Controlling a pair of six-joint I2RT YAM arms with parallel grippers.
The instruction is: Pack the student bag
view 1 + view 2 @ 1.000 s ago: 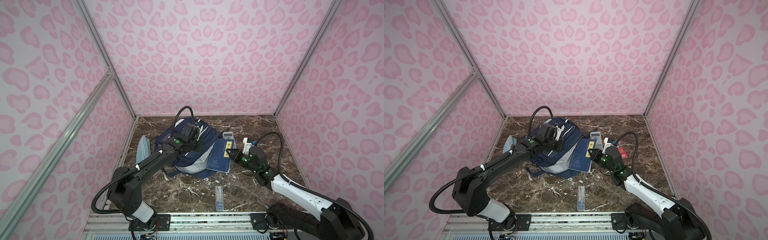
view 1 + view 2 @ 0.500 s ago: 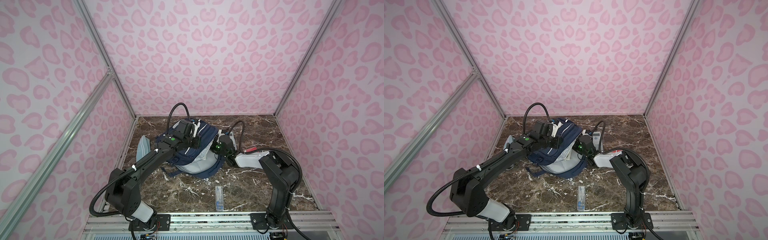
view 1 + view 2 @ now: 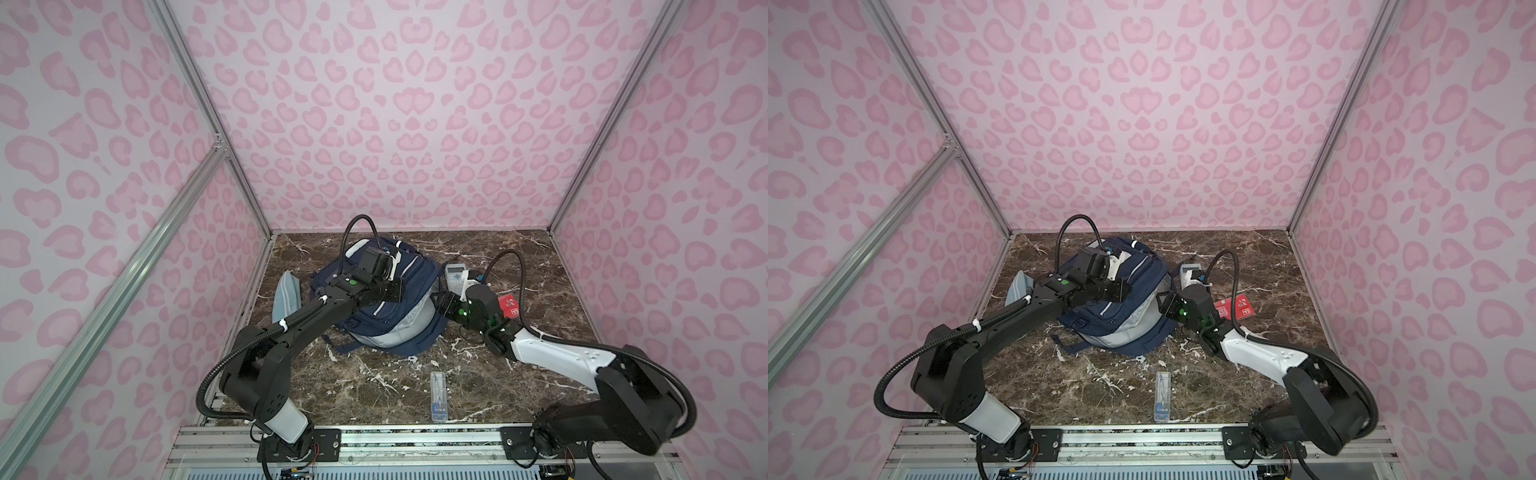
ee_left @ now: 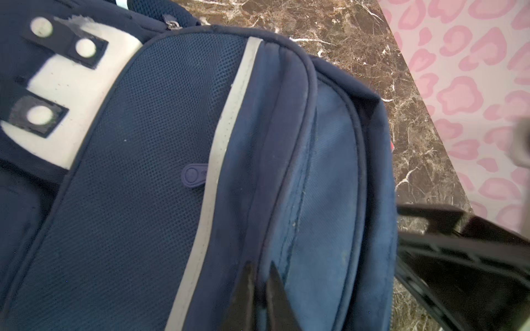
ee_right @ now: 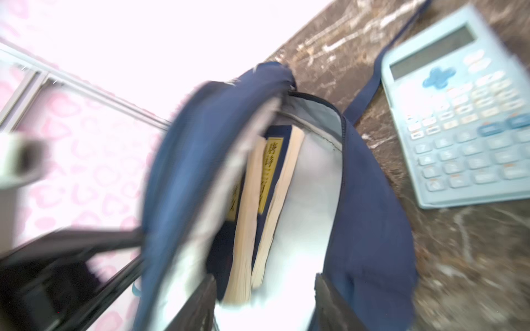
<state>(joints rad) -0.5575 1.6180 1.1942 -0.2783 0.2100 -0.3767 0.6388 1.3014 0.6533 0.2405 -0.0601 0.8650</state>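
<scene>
The navy student bag [image 3: 390, 328] [image 3: 1121, 316] lies on the marble floor with its main pocket gaping toward the right. My left gripper [image 3: 394, 291] [image 4: 261, 266] rests on the bag's top panel. Its jaws stand a thin slit apart, with a fold of the flap's fabric [image 4: 286, 177] between them. My right gripper [image 3: 441, 305] [image 5: 263, 303] is open at the pocket's mouth with nothing between its fingers. Inside the pocket stand two books [image 5: 269, 183] with tan page edges and a yellow label. The right wrist view is blurred.
A pale-blue calculator [image 3: 455, 276] [image 5: 459, 114] lies right of the bag, with a red card [image 3: 510, 306] beyond it. A light-blue pencil pouch [image 3: 286, 297] lies left of the bag. A clear plastic case [image 3: 439, 395] sits near the front rail. Pink walls close three sides.
The right gripper carried a navy book from beside the bag into the open pocket, let go and drew back. The left gripper stayed on the flap, its jaws slightly loosened.
</scene>
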